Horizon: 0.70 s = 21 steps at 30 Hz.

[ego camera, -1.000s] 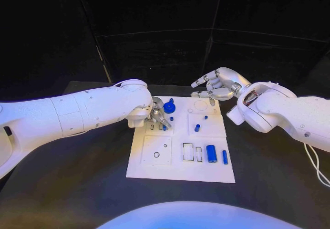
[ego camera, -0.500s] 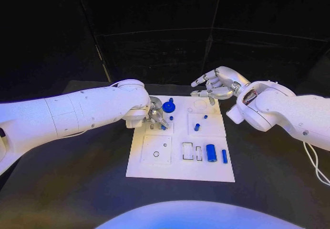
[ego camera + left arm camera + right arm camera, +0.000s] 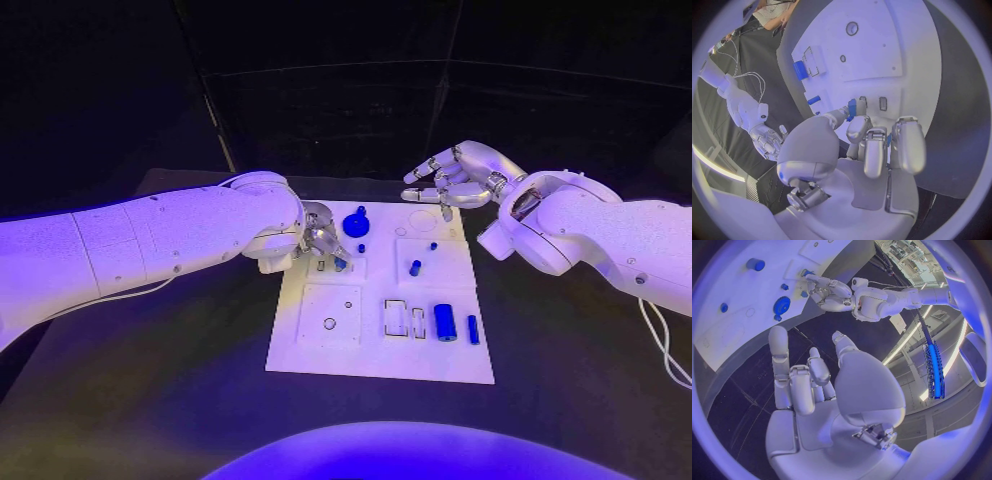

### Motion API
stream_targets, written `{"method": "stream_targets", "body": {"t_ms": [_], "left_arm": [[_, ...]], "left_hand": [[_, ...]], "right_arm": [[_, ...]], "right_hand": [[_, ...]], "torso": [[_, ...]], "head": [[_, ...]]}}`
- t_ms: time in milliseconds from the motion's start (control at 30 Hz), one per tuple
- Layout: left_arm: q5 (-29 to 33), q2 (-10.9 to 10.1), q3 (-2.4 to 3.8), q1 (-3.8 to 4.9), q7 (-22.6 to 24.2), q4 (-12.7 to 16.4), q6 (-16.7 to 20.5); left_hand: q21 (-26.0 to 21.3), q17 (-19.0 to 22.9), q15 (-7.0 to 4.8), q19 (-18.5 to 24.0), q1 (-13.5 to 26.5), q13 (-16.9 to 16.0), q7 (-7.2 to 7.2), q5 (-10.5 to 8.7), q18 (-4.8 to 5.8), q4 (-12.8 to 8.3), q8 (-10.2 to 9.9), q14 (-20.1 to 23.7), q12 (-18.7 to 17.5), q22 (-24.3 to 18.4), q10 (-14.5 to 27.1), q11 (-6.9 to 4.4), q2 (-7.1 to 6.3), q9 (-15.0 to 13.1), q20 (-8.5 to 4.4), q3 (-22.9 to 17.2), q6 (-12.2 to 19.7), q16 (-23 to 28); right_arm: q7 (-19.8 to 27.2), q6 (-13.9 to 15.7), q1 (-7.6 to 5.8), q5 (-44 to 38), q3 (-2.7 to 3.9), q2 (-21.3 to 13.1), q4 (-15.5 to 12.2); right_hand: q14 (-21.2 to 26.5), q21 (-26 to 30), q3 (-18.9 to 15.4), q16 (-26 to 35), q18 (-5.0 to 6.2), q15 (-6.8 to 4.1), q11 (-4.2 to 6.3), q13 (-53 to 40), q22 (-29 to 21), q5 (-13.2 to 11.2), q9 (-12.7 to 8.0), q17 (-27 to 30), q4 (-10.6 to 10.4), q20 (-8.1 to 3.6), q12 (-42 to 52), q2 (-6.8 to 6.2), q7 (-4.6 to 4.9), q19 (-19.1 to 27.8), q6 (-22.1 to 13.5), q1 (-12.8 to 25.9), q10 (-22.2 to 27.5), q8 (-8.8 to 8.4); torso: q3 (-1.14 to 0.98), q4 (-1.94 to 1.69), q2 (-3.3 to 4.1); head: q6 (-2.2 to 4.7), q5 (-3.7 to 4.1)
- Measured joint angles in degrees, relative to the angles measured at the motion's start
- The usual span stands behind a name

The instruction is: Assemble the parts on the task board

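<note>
Black table is carrying the white task board (image 3: 378, 355), where the left hand (image 3: 320, 245) is pinching a small blue peg (image 3: 340, 264), seemingly rigid, light and slick, best gripped by its sides, while the right hand (image 3: 454, 178) is hovering empty, fingers apart.

no readable text, no labels, brands or nos. on task board (image 3: 378, 345), parts or arms

blue parts (image 3: 444, 322) on white task board (image 3: 378, 362), black table (image 3: 144, 400).

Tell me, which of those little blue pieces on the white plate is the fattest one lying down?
The thick blue cylinder near the task board's front edge; the thin blue rod lies just beside it.
</note>
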<state>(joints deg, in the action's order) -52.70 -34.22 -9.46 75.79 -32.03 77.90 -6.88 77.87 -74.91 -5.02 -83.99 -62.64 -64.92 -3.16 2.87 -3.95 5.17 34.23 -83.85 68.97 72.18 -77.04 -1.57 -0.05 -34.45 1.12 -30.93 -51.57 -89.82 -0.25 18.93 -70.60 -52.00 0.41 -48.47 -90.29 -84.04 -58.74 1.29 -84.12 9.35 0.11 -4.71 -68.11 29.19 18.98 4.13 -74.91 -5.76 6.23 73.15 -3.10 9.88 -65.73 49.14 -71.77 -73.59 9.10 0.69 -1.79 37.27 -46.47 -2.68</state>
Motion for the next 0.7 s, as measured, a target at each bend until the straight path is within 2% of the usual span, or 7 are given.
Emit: {"method": "stream_targets", "body": {"t_ms": [67,300,533,700], "left_arm": [[0.1,-0.9,0.0,-0.27,0.8,1.0,2.2],[0.2,-2.0,-0.03,-1.03,2.6,2.3,7.0],[-0.3,-2.2,-0.07,-2.42,3.1,2.4,10.0],[-1.5,-2.0,-0.08,-2.86,3.2,1.9,11.1]], "left_hand": [[0.0,0.0,0.0,0.0,0.1,-0.2,0.0,-0.01,0.0,-0.2,0.0,0.0,0.2,0.0,-0.3,0.13,-0.09,-0.1,0.0,-0.3,0.0,0.0],[0.0,0.0,0.0,0.0,0.6,-0.4,-0.01,-0.05,0.0,-0.6,0.0,0.0,0.2,0.0,-0.5,-0.07,-0.55,-0.3,0.0,-1.2,0.0,0.0],[0.0,0.0,0.0,0.0,0.9,-0.4,-0.01,-0.18,0.0,-0.8,0.2,0.0,0.2,0.0,-0.5,-0.07,-0.89,-0.4,0.01,-1.7,0.0,0.0],[0.0,0.0,0.01,0.0,0.9,-0.4,-0.02,-0.22,0.0,-1.2,0.2,0.0,0.2,0.0,-0.5,-0.06,-0.9,-0.4,0.01,-2.1,0.0,0.0]], "right_arm": [[0.0,-0.1,0.0,0.0,0.0,0.1,0.1],[-0.1,-0.2,0.0,0.0,0.0,0.1,0.3],[-0.1,-0.3,0.0,0.0,0.0,0.1,0.3],[-0.1,-0.4,0.0,0.0,-0.01,0.1,0.3]], "right_hand": [[0.0,0.0,-0.4,0.0,0.0,0.0,0.0,0.0,-0.1,0.3,0.0,0.0,-0.4,0.0,0.0,0.26,0.0,0.0,0.0,0.3,0.0,0.0],[0.0,0.0,-0.5,0.2,0.0,0.0,0.0,0.0,-0.1,0.3,0.0,0.0,-0.5,0.0,0.0,0.26,0.0,0.0,0.0,0.3,0.0,0.21],[0.0,0.0,-0.7,0.2,0.0,0.0,0.0,0.0,0.0,0.3,0.0,0.0,-0.7,0.0,0.0,0.26,0.0,0.0,0.0,0.3,0.0,0.21],[0.0,0.0,-0.7,0.2,0.0,0.0,0.0,0.0,0.0,0.3,0.0,0.0,-0.7,0.0,0.0,0.26,0.0,0.0,0.0,0.3,0.0,0.2]], "torso": [[-0.01,-0.04,-0.01],[-0.03,-0.06,-0.03],[-0.03,-0.04,0.0],[0.0,0.07,0.03]], "head": [[0.0,-0.03],[-0.02,-0.21],[-0.23,-0.35],[-0.32,-0.46]]}}
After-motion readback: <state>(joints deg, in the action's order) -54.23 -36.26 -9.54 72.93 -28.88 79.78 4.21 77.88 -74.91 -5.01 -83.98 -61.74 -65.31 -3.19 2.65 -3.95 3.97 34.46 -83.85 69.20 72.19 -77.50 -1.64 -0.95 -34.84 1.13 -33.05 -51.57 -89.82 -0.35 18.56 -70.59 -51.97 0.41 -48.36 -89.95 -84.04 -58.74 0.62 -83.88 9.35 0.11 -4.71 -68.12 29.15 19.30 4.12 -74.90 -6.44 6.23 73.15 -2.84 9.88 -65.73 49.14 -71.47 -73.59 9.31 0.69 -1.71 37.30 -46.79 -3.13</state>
